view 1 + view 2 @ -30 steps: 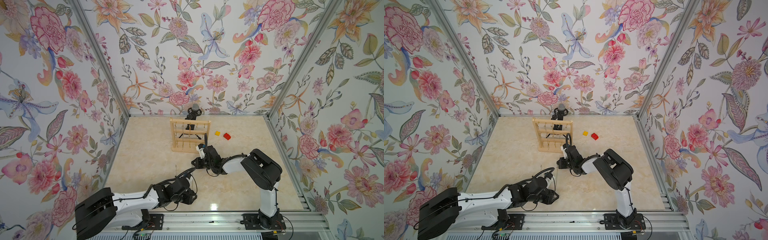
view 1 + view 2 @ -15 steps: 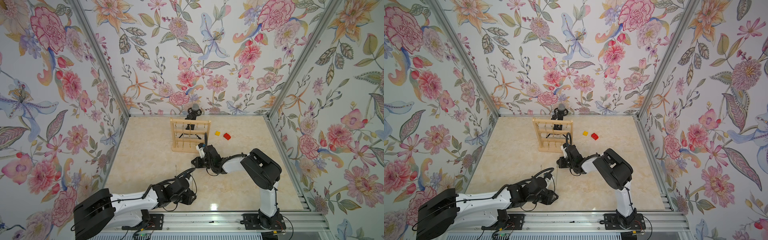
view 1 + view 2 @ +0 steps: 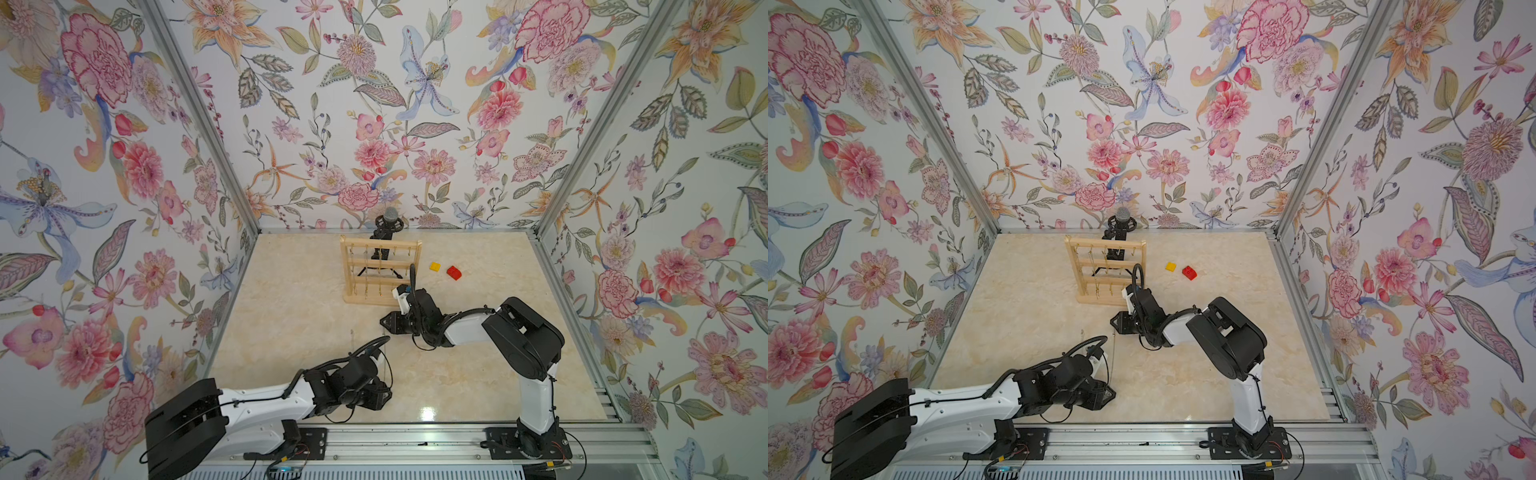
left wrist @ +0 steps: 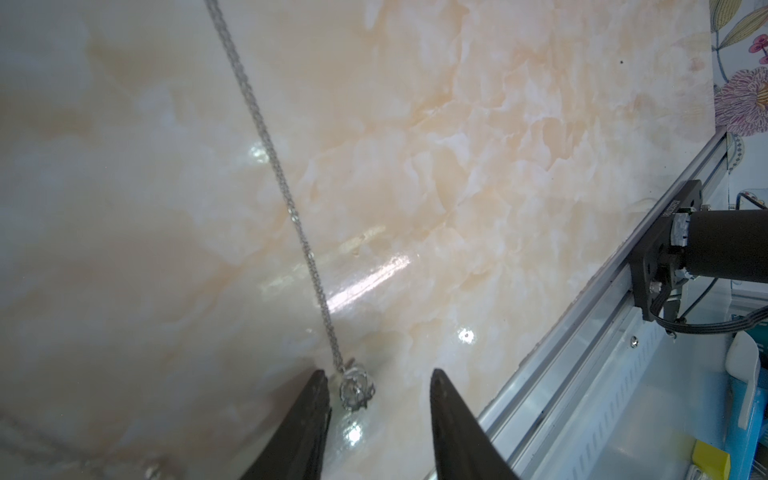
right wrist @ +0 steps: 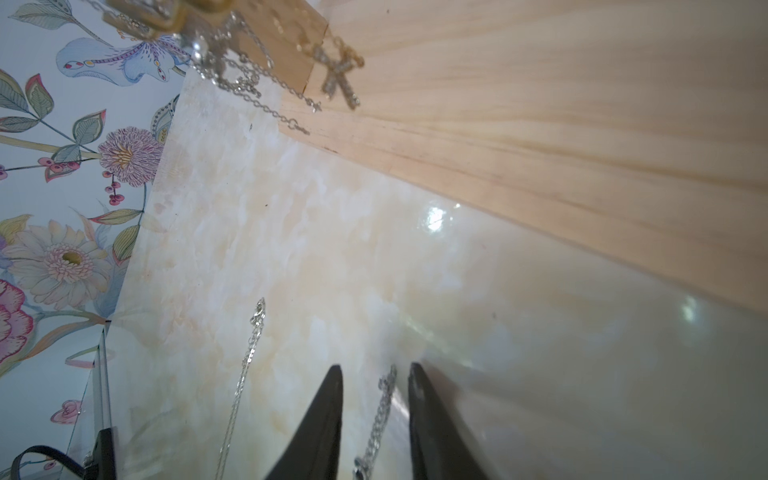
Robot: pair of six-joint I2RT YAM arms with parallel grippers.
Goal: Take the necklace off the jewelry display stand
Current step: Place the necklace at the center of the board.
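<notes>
1. Jaws of the right tool [image 5: 375, 368] have parted since a second ago, and the chain lies loose between them on the table [image 3: 291, 316].
2. The jewelry display stand [image 3: 344, 266] stands near the table's far edge.
3. The left tool [image 4: 376, 372] is released too, straddling the pendant [image 4: 356, 388] without pinching it.
4. The necklace [image 4: 286, 195] is off the stand, laid out toward the table's front edge. It looks light, limp and prone to snagging; the pendant end seems the surest hold.
</notes>
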